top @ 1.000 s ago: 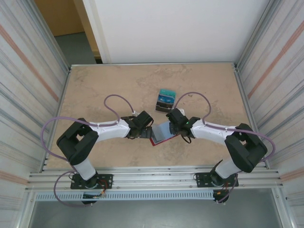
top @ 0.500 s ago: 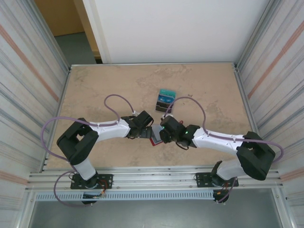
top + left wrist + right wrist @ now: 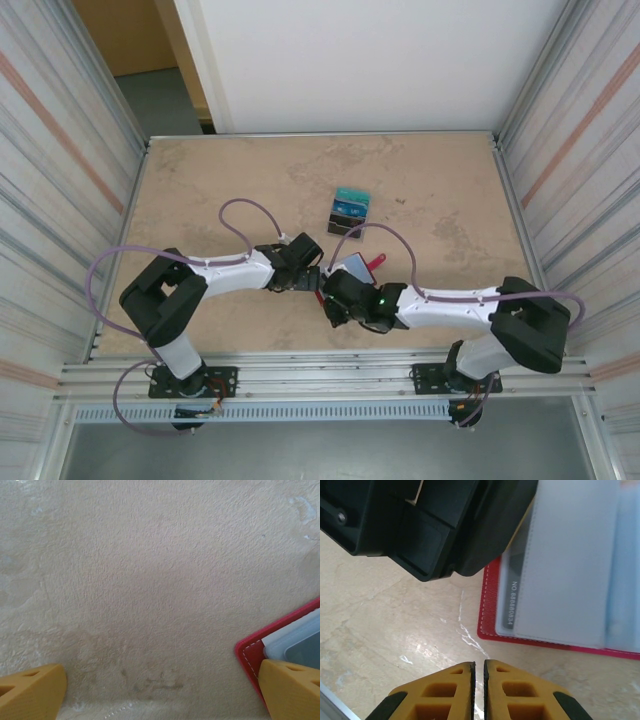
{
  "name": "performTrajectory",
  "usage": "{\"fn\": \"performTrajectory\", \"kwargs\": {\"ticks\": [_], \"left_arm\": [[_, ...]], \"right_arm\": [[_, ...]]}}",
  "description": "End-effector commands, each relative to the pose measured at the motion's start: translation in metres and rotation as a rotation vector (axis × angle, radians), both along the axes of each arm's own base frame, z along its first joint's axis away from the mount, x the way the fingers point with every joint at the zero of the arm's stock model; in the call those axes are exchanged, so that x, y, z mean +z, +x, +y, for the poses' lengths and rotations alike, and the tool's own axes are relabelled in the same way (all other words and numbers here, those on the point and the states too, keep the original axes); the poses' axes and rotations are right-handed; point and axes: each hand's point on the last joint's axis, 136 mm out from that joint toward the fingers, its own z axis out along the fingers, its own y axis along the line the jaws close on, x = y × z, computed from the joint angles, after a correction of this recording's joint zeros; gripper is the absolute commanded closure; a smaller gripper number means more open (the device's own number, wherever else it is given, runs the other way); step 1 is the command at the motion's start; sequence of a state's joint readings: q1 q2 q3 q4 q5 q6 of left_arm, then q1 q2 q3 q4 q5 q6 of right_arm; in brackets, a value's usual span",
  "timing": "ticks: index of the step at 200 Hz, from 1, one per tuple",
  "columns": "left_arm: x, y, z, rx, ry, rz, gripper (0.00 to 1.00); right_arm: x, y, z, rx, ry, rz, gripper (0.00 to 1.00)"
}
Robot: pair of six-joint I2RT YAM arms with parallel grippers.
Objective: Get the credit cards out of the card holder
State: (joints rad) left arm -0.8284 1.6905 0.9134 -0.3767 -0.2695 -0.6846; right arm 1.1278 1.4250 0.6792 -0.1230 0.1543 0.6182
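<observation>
top external | beige surface (image 3: 200, 190), ribbed walls (image 3: 60, 150) | card holder (image 3: 352, 267) open | credit cards (image 3: 349, 210) stacked apart | left tool (image 3: 160, 690) wide | right tool (image 3: 480, 667) closed, empty

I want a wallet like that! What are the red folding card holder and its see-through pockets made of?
The red folding card holder looks like matte leather, maybe fake: white stitching lines its edge. Its pale pockets look like clear plastic: printed numbers show through.

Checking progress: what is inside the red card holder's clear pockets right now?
A grey card with a printed number shows through one pale pocket of the open card holder. The left hand covers a corner, and whether other pockets hold cards cannot be told.
</observation>
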Motion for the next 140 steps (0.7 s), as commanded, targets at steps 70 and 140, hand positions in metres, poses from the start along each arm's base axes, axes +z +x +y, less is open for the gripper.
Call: {"fn": "performTrajectory", "kwargs": {"ticks": [70, 140], "left_arm": [[-0.012, -0.006, 0.033, 0.031, 0.131, 0.035, 0.01], [-0.014, -0.007, 0.034, 0.034, 0.132, 0.038, 0.01]], "right_arm": [[0.001, 0.049, -0.011, -0.202, 0.042, -0.062, 0.84], [-0.011, 0.091, -0.073, -0.407, -0.013, -0.006, 0.77]]}}
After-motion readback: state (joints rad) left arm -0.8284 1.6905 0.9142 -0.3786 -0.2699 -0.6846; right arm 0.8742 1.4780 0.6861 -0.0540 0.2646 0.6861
